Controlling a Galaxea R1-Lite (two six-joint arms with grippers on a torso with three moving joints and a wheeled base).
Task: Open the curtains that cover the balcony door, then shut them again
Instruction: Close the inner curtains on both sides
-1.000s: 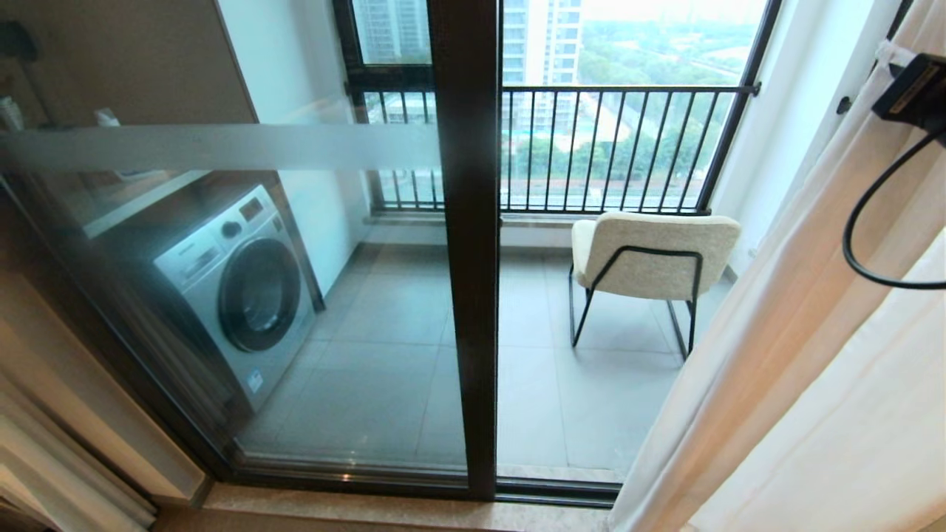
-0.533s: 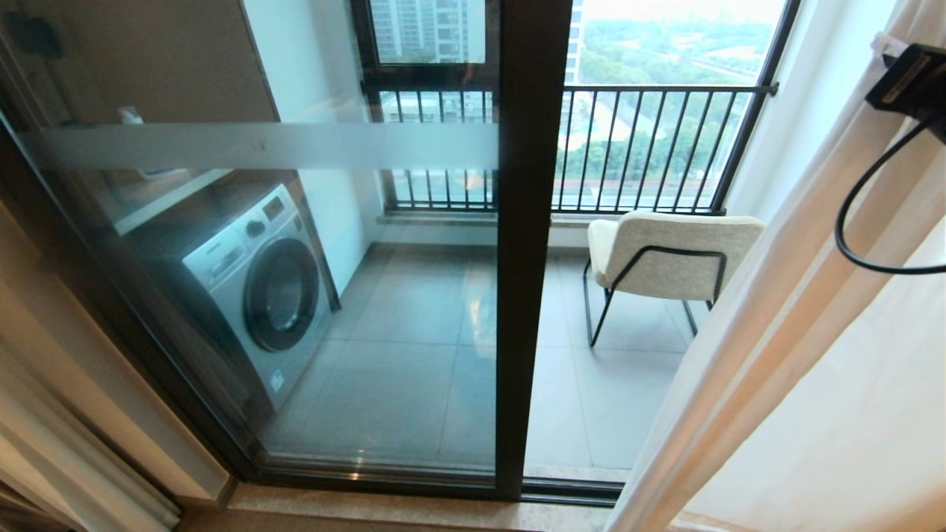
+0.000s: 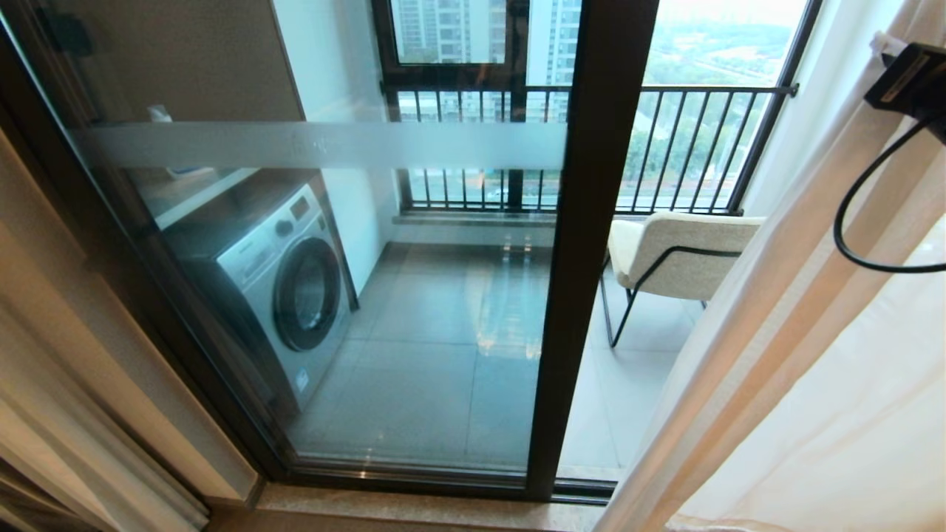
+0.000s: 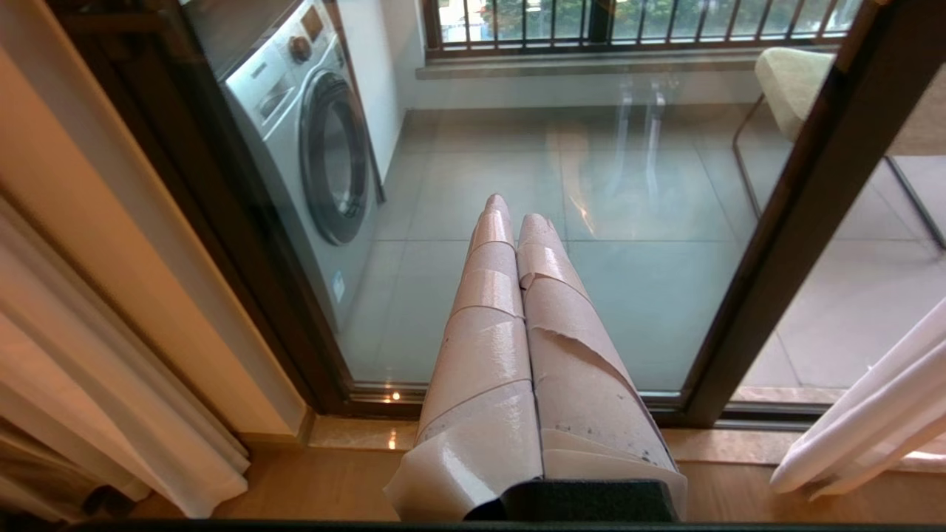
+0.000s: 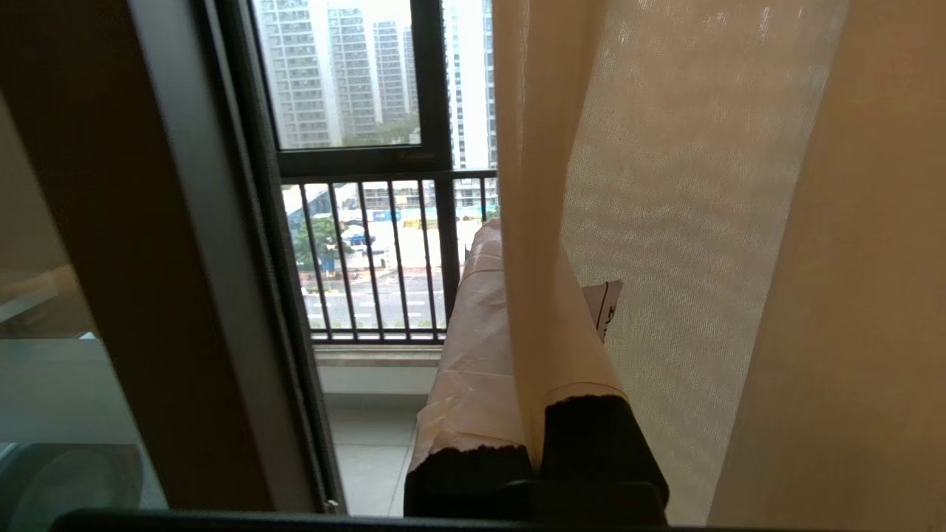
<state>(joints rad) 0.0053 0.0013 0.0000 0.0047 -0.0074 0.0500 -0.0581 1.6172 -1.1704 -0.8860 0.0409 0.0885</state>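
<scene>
Curtains (image 3: pixel 798 355) are bunched at the right side of the balcony door (image 3: pixel 591 244), with a fold pinched between the closed fingers of the right gripper (image 5: pixel 536 295). Over the last second the whole head view slid — the door post now sits further right and the chair (image 3: pixel 680 251) is partly hidden behind fabric. I judge the base is travelling along the glass, dragging the curtain. Left gripper (image 4: pixel 510 214) hangs low before the glass, fingers together, empty.

left gripper (image 4: pixel 508 214) closed | facing balcony door (image 4: pixel 798 214) | washing machine (image 4: pixel 310 140) behind glass
</scene>
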